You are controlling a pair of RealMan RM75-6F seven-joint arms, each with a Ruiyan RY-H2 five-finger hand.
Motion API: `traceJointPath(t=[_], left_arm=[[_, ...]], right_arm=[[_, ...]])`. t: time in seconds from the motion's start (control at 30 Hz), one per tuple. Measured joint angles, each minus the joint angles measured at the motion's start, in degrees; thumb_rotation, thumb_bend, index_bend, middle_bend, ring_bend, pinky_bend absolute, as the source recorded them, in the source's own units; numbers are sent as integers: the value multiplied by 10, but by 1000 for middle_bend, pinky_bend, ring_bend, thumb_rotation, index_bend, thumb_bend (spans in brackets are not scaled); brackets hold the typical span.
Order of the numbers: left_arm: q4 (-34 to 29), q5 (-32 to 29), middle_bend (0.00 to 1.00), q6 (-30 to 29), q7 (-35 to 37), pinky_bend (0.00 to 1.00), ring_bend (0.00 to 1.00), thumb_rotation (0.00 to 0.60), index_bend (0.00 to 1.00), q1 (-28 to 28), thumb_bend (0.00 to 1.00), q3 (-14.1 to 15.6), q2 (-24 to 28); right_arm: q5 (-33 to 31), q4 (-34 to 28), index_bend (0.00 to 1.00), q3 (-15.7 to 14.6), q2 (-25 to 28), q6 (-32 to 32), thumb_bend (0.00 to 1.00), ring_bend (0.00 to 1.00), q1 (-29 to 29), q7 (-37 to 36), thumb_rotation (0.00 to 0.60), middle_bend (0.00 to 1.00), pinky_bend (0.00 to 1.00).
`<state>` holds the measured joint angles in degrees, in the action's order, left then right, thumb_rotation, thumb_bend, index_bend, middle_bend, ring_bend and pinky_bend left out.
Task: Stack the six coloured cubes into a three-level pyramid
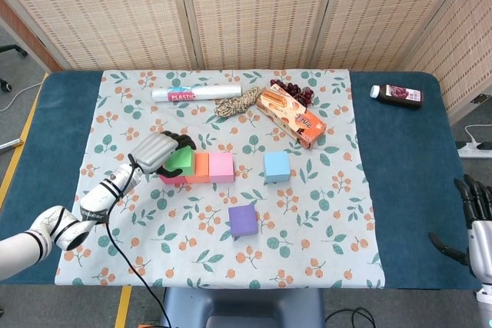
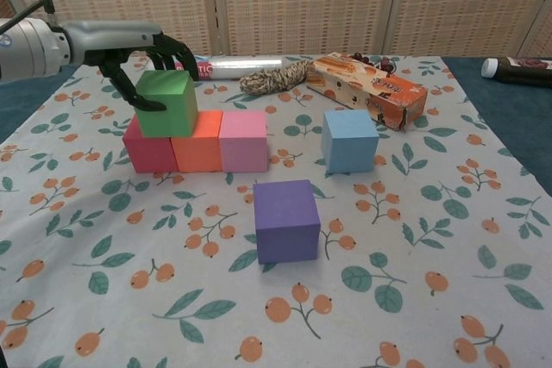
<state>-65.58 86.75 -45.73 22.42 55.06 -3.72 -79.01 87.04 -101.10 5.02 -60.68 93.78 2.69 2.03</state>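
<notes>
A red cube (image 2: 145, 151), an orange cube (image 2: 198, 146) and a pink cube (image 2: 244, 141) stand side by side in a row. A green cube (image 2: 168, 103) sits on top, over the red and orange ones. My left hand (image 2: 138, 49) grips it from the left, thumb on its front face, fingers curled over its far edge. In the head view the left hand (image 1: 157, 151) covers part of the green cube (image 1: 181, 161). The blue cube (image 2: 350, 140) stands alone to the right, the purple cube (image 2: 287, 220) nearer the front. My right hand (image 1: 477, 224) idles off the table's right, fingers apart, holding nothing.
Along the back lie a roll of plastic wrap (image 1: 184, 94), a twine ball (image 1: 238, 102), an orange snack box (image 1: 292, 117) and some dark grapes (image 1: 296, 90). A juice bottle (image 1: 398, 95) lies on the blue table at the far right.
</notes>
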Motion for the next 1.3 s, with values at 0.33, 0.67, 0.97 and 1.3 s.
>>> traceJointPath(t=[0.33, 0.67, 0.97, 1.3], left_arm=[[8, 4, 283, 1, 7, 281, 282, 600, 300, 2, 307, 3, -6], [5, 4, 140, 2, 4, 250, 98, 600, 163, 1, 311, 6, -6], [-1, 1, 112, 5, 0, 244, 87, 600, 139, 1, 310, 6, -2], [4, -11, 248, -1, -20, 334, 260, 600, 276, -2, 310, -2, -14]], right_arm=[[0, -1, 0, 0, -1, 2, 0, 0, 2, 2, 600, 0, 0], [-1, 0, 0, 0, 0, 1, 0, 0, 2, -1, 600, 0, 0], [-1, 2, 0, 0, 0, 1, 0, 0, 2, -3, 600, 0, 0], [-2, 4, 0, 0, -1, 0, 0, 0, 2, -6, 600, 0, 0]])
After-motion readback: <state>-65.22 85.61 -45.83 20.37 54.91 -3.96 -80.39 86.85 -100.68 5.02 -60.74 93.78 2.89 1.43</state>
